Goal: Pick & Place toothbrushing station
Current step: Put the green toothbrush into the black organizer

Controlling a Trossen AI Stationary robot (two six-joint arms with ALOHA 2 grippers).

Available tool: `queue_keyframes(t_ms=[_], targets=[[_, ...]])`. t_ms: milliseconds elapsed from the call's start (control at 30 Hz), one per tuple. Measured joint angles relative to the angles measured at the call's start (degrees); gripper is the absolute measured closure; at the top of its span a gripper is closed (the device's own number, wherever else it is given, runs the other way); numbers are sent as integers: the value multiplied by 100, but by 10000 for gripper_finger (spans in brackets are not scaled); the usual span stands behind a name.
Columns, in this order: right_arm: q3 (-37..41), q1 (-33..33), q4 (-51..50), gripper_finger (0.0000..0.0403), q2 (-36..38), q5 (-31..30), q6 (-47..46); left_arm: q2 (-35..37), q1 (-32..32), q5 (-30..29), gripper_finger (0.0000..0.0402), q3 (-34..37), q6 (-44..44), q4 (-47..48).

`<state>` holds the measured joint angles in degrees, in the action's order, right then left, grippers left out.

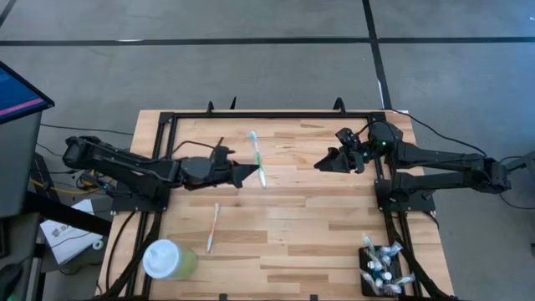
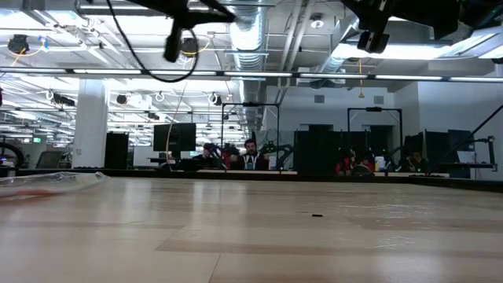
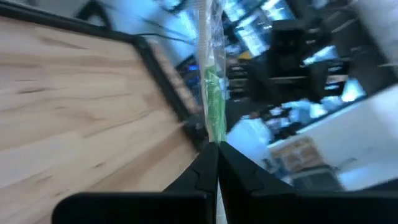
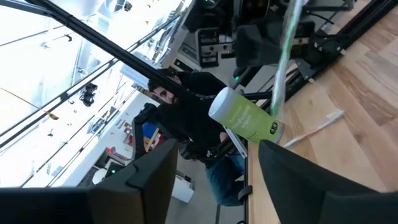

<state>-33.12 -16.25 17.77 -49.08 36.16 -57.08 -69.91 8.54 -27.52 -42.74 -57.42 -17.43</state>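
Left gripper (image 1: 251, 174): fingers pressed together on the green toothbrush (image 1: 257, 159), raised over the table's (image 1: 318, 226) middle
Right gripper (image 1: 324, 163): fingers spread apart, holding nothing, raised at the right
Toothbrushing station (image 1: 380, 269): table's near right corner, tubes inside
Pale green cup (image 1: 167, 259): near left corner

Bright, even overhead light falls on the pale wooden slatted tabletop (image 1: 284, 217), leaving soft shadows. In the low view, ceiling strip lights (image 2: 236, 75) glare and the near tabletop is blurred. The left wrist view is heavily blurred.
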Motion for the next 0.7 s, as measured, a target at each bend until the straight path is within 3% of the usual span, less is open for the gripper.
queue_keyframes(t_ms=[133,400,700], targets=[[0,0,5,175,0,0,0,-503,0,257,401,-262,191,-438],[0,0,95,181,1,-6,-21,-1629,-28,741,401,-1617,824,-515],[-2,0,159,183,0,-13,2,-2350,-139,1302,401,-2604,1115,-546]])
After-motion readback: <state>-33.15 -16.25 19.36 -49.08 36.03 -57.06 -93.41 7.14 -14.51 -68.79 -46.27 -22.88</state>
